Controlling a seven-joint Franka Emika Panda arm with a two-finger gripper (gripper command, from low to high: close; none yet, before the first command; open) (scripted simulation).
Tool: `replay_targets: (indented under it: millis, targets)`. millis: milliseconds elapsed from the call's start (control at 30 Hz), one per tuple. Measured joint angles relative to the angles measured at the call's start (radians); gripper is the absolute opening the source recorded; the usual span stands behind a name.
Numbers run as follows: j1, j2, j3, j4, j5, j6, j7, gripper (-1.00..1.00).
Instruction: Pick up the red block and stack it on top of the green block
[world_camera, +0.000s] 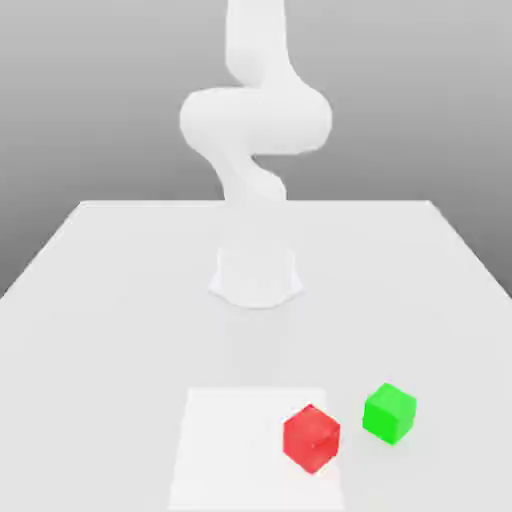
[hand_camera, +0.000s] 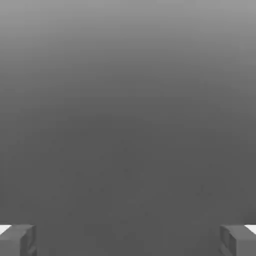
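The red block (world_camera: 311, 437) rests on the white table near its front edge, turned at an angle. Just to the exterior view's right of it, a short gap away, sits the green block (world_camera: 389, 412). The arm (world_camera: 255, 120) rises from its base (world_camera: 256, 275) at the table's middle and leaves the picture at the top. In the hand view my gripper (hand_camera: 128, 241) is open: its two grey fingertips (hand_camera: 18, 240) stand far apart with nothing between them, facing a plain grey background.
A paler square patch (world_camera: 235, 450) marks the table (world_camera: 100, 330) under and beside the red block. The table's far edge runs behind the arm's base.
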Motion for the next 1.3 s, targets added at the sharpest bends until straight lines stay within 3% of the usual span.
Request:
replay_targets:
  millis: [500, 700, 900, 933, 1133, 1300]
  targets:
    - [0.166, 0.551, -0.058, -0.213, 0.053, 0.271, -0.402, 0.0]
    - [0.198, 0.766, -0.049, -0.297, 0.021, 0.38, -0.523, 0.0]
    - [0.183, 0.982, -0.027, -0.286, 0.04, 0.55, -0.565, 0.0]
    - [0.178, 1.007, -0.022, -0.283, 0.042, 0.572, -0.566, -1.0]
    - [0.176, 1.02, -0.019, -0.281, 0.042, 0.581, -0.565, -1.0]
    - [0.183, 0.886, -0.031, -0.301, 0.017, 0.467, -0.548, -1.0]
